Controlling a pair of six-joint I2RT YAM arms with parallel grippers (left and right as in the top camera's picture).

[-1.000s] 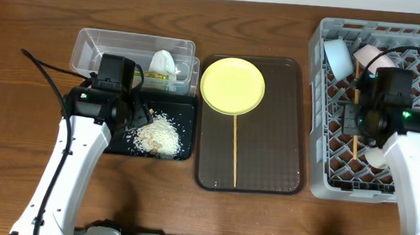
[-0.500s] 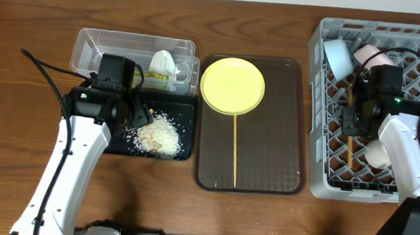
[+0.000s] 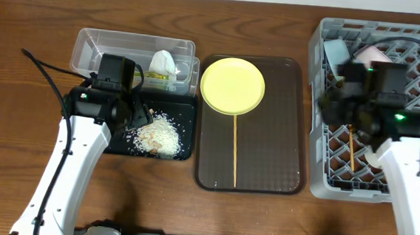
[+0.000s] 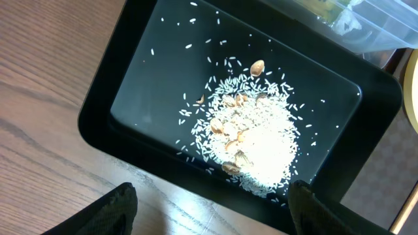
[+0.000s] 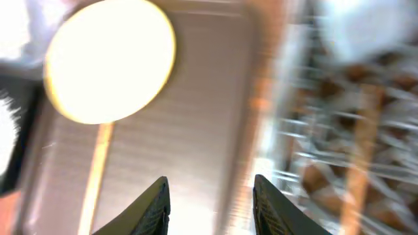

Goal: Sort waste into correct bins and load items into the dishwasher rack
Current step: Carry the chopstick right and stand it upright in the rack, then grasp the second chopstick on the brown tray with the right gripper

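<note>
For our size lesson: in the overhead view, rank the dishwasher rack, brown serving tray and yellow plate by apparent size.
Largest: dishwasher rack.
Then: brown serving tray.
Smallest: yellow plate.

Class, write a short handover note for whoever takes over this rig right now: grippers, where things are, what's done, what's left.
Left gripper: jaws open, empty, over the black tray.
Right gripper: jaws open, empty, over the left edge of the dishwasher rack.
Done: rice in black tray; napkin and wrapper in clear tub; blue bowl, pink bowl, one chopstick in rack.
Left: yellow plate and second chopstick, both on the brown tray.
</note>
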